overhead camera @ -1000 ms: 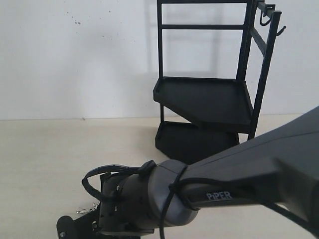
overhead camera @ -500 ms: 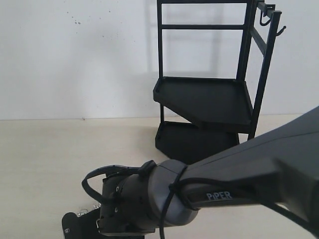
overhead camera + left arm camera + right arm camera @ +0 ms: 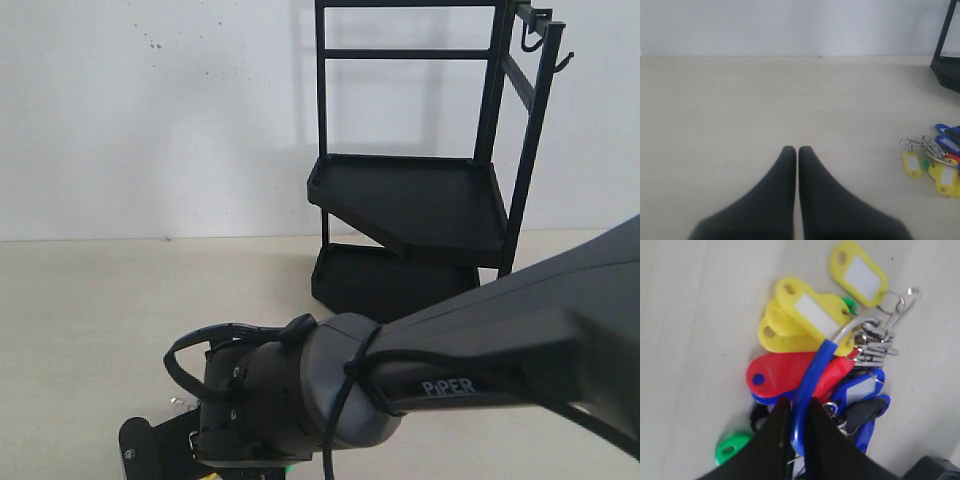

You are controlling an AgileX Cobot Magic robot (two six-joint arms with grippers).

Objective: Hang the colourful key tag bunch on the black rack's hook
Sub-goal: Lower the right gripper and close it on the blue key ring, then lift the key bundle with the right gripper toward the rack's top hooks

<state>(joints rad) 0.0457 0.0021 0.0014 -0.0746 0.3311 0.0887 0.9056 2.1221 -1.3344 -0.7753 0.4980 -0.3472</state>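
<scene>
Standing at the back of the pale bench (image 3: 90, 300) against a white wall, the black rack (image 3: 410, 200) is well apart from the work. The bulky right arm (image 3: 450, 370) fills the foreground before it. The colourful key tag bunch (image 3: 805, 340) lies on the bench, and its blue loop (image 3: 812, 370) runs between the right fingers (image 3: 772, 440), which pinch it. The left fingers (image 3: 782, 190) are pressed together on nothing, with the bunch off to one side.

**Left open, right crowded**

We see bare worktop (image 3: 90, 310) wide open on the left. The black rack (image 3: 410, 200) stands at the back right, and our right arm (image 3: 480, 350) fills the foreground before it. The hooks (image 3: 529, 45) at its top corner stand unobstructed.
</scene>
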